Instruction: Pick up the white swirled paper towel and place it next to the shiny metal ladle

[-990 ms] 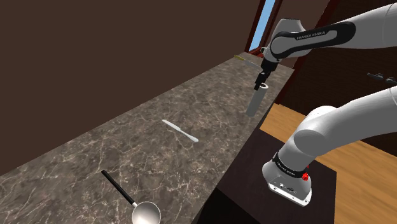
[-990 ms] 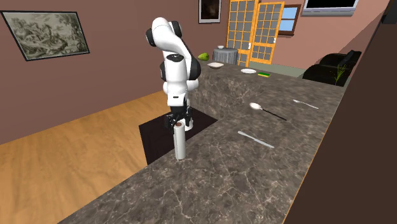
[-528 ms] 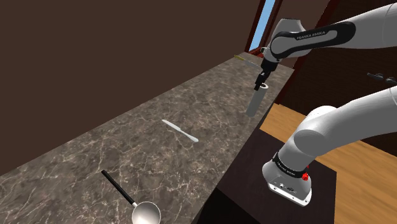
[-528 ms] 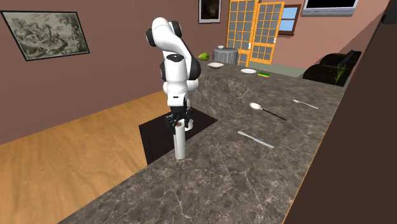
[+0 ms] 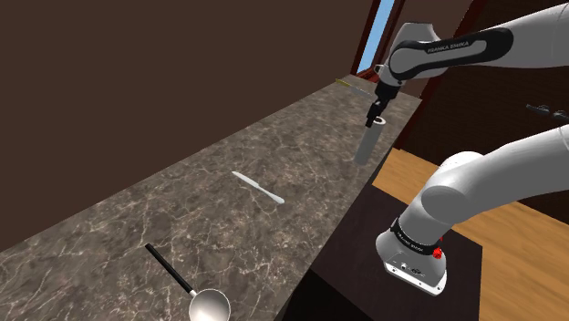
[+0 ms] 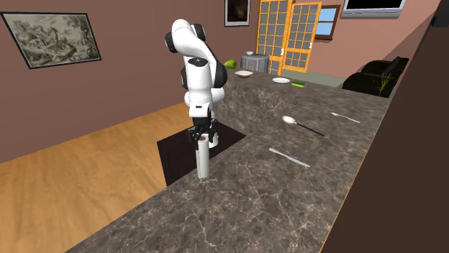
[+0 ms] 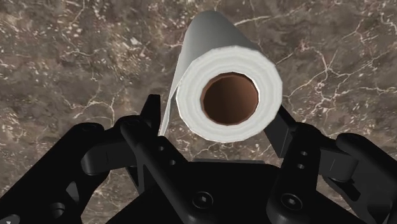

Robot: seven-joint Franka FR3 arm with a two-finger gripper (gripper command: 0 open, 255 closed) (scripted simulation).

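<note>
white paper towel roll (image 5: pixel 366 146) upright at brown marble counter's (image 5: pixel 137 210) far end, in my black gripper (image 5: pixel 376 119) | flat grey knife (image 5: pixel 258 188) mid-counter | shiny metal ladle (image 5: pixel 187 290) near end

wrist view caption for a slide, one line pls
End effector clasping the white paper towel roll, seen end-on above the dark marbled countertop.

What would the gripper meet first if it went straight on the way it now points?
The white paper towel roll: the gripper points down at its top end, very near. The roll stands upright on the dark veined countertop, which lies beyond it.
</note>
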